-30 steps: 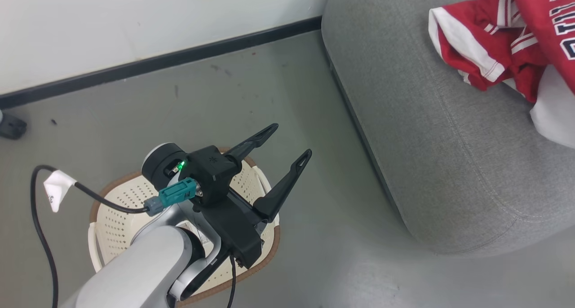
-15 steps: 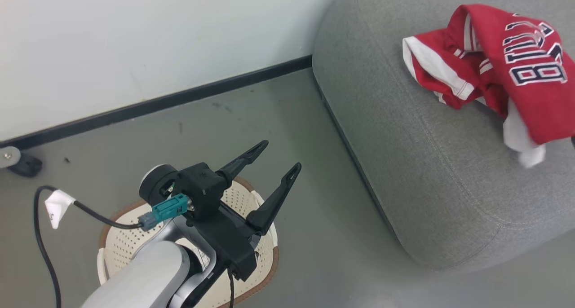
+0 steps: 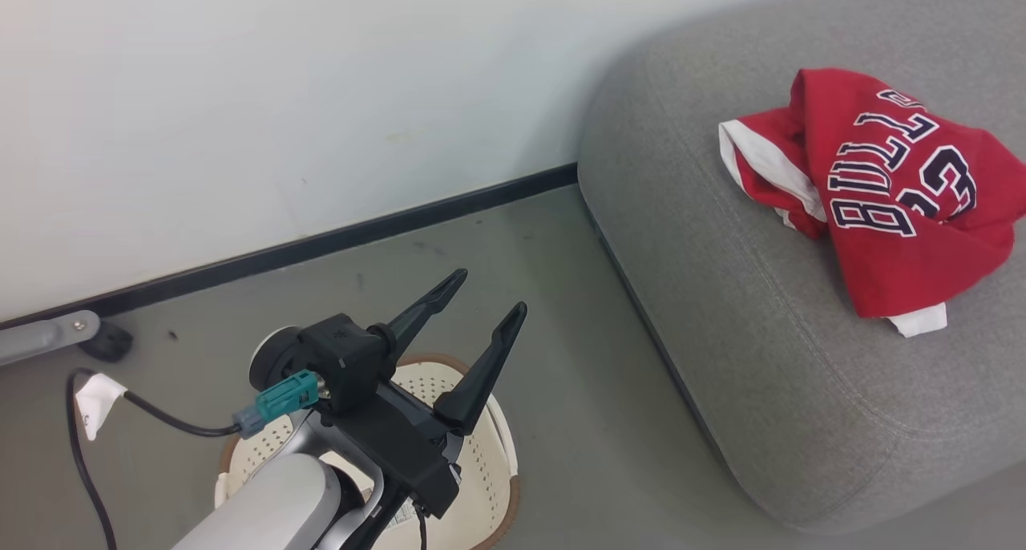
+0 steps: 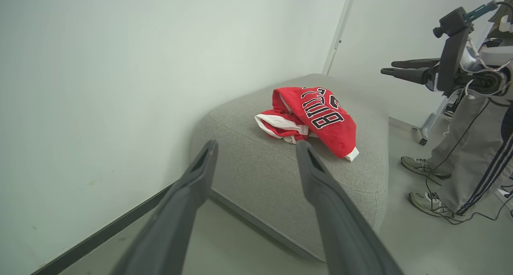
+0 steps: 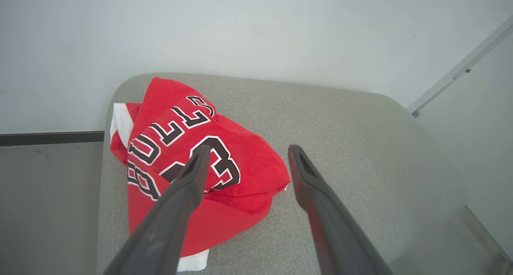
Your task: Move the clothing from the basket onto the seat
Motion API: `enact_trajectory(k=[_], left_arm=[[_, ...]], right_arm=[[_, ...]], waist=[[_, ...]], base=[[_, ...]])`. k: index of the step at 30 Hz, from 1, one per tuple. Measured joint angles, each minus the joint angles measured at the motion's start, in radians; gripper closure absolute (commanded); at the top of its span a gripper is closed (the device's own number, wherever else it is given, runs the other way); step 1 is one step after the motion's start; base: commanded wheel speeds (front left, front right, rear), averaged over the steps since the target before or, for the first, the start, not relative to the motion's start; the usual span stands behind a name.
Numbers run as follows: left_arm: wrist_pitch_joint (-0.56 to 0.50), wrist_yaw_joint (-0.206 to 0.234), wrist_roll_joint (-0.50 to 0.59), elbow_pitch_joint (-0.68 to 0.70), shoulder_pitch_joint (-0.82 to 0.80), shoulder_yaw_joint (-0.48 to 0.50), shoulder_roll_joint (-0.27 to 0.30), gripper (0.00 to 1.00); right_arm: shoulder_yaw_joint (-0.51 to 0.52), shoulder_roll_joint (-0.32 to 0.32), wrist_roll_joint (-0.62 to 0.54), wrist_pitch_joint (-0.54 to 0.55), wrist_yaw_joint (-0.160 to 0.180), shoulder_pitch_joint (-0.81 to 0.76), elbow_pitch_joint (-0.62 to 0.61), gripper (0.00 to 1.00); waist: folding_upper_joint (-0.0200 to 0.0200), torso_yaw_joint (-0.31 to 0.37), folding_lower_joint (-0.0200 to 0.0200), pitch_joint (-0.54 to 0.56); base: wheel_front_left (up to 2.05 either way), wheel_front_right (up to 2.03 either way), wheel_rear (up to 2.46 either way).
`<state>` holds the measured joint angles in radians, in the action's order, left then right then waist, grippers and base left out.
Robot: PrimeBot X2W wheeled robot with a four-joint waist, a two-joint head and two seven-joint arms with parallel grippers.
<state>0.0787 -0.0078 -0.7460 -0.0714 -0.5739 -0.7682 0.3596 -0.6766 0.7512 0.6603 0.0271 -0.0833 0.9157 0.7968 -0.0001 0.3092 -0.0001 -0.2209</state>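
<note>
The clothing lies piled on the grey seat: a red jersey with black-white lettering lies over red shorts with a white stripe. My left gripper hangs open and holds nothing above the cream basket, whose visible wall and floor are bare; my forearm hides much of it. The left wrist view looks past the left gripper at the clothing, the seat and my right gripper. In its own view, the right gripper is open over the jersey and seat.
A white wall with black skirting runs behind the basket and seat. A person's legs in grey trousers and sneakers stand on the floor beyond the seat. A stand's foot with a caster sits at far left, by a tagged cable.
The head camera has tilted and turned, shifting the whole picture. The jersey, draped high at the right edge a second ago, has dropped and settled on the shorts. My left gripper stays open over the basket.
</note>
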Motion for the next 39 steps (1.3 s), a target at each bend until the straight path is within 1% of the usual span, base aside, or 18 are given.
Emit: enact_trajectory(k=[2, 4, 7, 10, 13, 18, 20, 21, 22, 26, 31, 39], left_arm=[[0.005, 0.004, -0.002, 0.000, 0.011, 0.003, -0.002, 0.00], [0.015, 0.009, -0.009, -0.003, 0.019, 0.012, -0.003, 0.00], [0.032, 0.018, -0.011, -0.004, 0.038, 0.022, -0.005, 0.00], [0.040, 0.026, -0.017, -0.004, 0.050, 0.029, -0.007, 0.00], [0.048, 0.035, -0.019, -0.004, 0.059, 0.041, -0.003, 0.00], [0.072, 0.053, -0.039, -0.005, 0.095, 0.069, 0.016, 0.00], [0.082, 0.062, -0.049, -0.008, 0.113, 0.082, 0.022, 0.00], [0.084, 0.064, -0.053, -0.010, 0.121, 0.088, 0.025, 0.00], [0.098, 0.071, -0.057, -0.012, 0.141, 0.101, 0.026, 0.00], [0.116, 0.088, -0.072, -0.011, 0.200, 0.128, 0.031, 0.00], [0.130, 0.105, -0.080, -0.004, 0.267, 0.160, 0.050, 0.00], [0.149, 0.123, -0.064, 0.007, 0.340, 0.195, 0.062, 0.00]], right_arm=[[0.013, 0.002, 0.002, -0.027, 0.006, -0.012, -0.032, 0.00], [0.041, 0.001, 0.018, -0.067, 0.032, -0.024, -0.076, 0.00], [0.066, 0.001, 0.036, -0.118, 0.055, -0.058, -0.134, 0.00], [0.073, 0.003, 0.043, -0.142, 0.059, -0.093, -0.168, 0.00], [0.081, 0.011, 0.046, -0.179, 0.082, -0.150, -0.233, 0.00], [0.112, 0.032, 0.066, -0.237, 0.133, -0.247, -0.358, 0.00], [0.129, 0.028, 0.095, -0.249, 0.153, -0.299, -0.406, 0.00], [0.135, 0.025, 0.104, -0.250, 0.156, -0.324, -0.424, 0.00], [0.145, 0.012, 0.120, -0.258, 0.169, -0.375, -0.461, 0.00], [0.148, -0.018, 0.124, -0.268, 0.184, -0.463, -0.541, 0.00], [0.152, -0.032, 0.112, -0.276, 0.198, -0.544, -0.621, 0.00], [0.158, -0.072, 0.085, -0.277, 0.204, -0.669, -0.698, 0.00]], waist=[[0.0000, -0.011, 0.0000, 0.012], [0.0000, -0.024, 0.0000, 0.025], [-0.0001, -0.045, 0.0000, 0.043], [0.0000, -0.060, 0.0001, 0.054], [0.0000, -0.086, 0.0001, 0.071], [0.0000, -0.133, 0.0001, 0.100], [0.0000, -0.153, 0.0000, 0.110], [-0.0001, -0.163, 0.0000, 0.116], [-0.0001, -0.182, 0.0000, 0.126], [0.0000, -0.220, 0.0000, 0.147], [0.0000, -0.265, 0.0000, 0.171], [-0.0001, -0.322, 0.0001, 0.208]], base=[[0.00, 0.00, 0.00], [0.00, 0.00, 0.00], [0.00, 0.00, 0.00], [0.00, 0.00, 0.00], [0.00, 0.00, 0.00], [0.00, 0.00, 0.00], [0.00, 0.00, 0.00], [0.00, 0.00, 0.00], [0.00, 0.00, 0.00], [0.00, 0.00, 0.00], [0.00, 0.00, 0.00], [0.00, 0.00, 0.00]])
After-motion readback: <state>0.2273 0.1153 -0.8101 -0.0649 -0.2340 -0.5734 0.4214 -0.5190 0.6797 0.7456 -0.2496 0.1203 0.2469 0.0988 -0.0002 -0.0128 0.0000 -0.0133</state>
